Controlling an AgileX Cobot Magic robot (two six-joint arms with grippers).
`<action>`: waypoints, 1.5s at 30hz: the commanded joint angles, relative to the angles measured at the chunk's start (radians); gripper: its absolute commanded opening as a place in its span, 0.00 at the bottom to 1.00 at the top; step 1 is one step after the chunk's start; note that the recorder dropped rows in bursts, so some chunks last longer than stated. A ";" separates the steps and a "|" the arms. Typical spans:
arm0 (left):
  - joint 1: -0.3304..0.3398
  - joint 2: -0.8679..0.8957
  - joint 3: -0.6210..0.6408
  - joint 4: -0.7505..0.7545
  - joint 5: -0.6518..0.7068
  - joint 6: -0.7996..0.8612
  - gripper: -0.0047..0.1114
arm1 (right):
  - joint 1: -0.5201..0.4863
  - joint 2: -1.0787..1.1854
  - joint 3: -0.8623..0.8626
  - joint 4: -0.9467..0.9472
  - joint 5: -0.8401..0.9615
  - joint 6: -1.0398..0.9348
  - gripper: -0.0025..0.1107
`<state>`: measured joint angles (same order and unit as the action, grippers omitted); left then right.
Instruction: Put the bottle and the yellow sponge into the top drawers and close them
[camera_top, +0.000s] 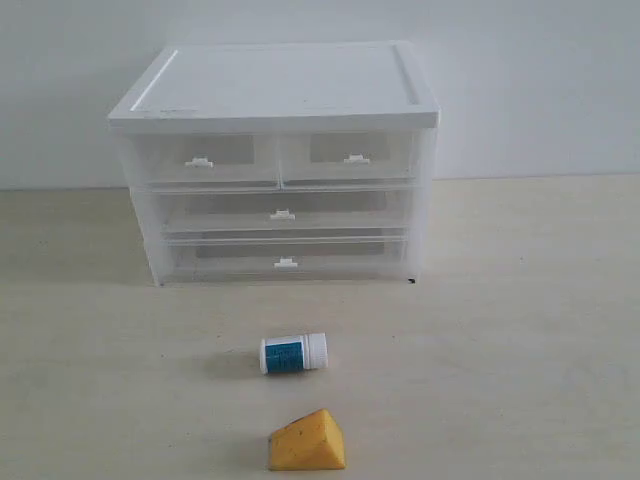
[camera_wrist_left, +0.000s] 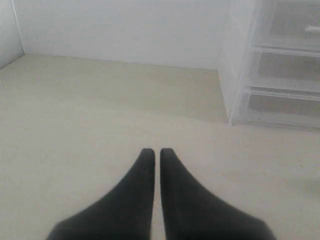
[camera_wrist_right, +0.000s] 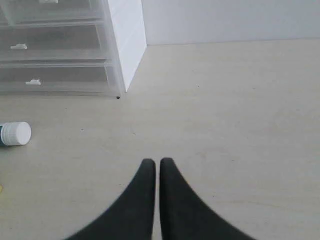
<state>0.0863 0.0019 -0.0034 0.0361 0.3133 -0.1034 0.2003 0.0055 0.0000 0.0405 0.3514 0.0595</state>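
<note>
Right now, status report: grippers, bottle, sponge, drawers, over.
Left gripper and right gripper shut, empty. Bottle on its side, yellow sponge apart from it, both on table. Top drawers closed. No obstruction.

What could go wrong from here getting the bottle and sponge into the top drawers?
The bottle lies on its side, so it may roll when gripped. Both top drawers are shut, with small tab handles that are easy to slip off. The yellow sponge has sloped faces that might slide out of a grip.
</note>
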 joint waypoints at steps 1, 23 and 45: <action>0.001 -0.002 0.003 -0.143 0.002 -0.136 0.07 | -0.005 -0.005 0.000 0.000 -0.010 -0.007 0.02; 0.001 -0.002 0.003 -0.593 -0.002 -0.334 0.07 | -0.005 -0.005 0.000 -0.035 -0.010 -0.036 0.02; 0.001 -0.002 0.003 -0.593 -0.018 -0.330 0.07 | -0.005 -0.005 0.000 0.036 -0.674 0.011 0.02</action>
<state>0.0863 0.0019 -0.0034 -0.5495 0.3207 -0.4408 0.2003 0.0055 0.0000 0.0766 -0.2684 0.0638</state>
